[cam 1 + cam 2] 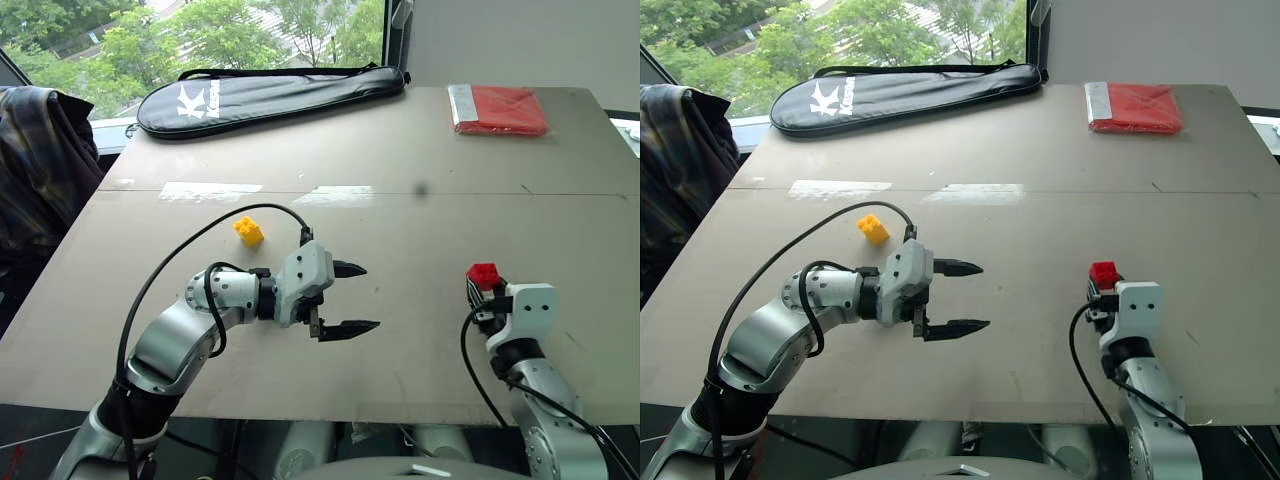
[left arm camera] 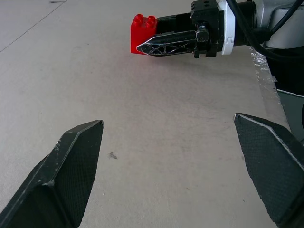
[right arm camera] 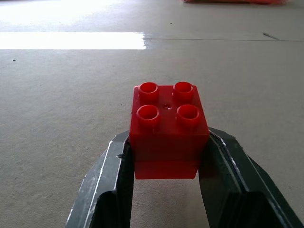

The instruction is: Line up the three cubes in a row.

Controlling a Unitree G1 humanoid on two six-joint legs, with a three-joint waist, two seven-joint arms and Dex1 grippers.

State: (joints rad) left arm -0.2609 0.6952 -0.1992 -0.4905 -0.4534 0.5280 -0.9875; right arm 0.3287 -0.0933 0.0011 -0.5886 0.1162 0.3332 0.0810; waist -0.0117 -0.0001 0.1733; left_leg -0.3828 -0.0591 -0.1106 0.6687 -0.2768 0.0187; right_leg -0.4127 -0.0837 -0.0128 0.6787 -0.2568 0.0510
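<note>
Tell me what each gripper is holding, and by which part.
The right gripper has the red cube between its fingers, one on each side wall, studs up. The left gripper is open and holds nothing.

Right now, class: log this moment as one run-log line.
left hand: open, empty | right hand: around red cube | yellow cube: on table

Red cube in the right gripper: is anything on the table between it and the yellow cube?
Only the open left gripper hangs between the red cube, which sits between the right gripper's fingers, and the yellow cube.
</note>
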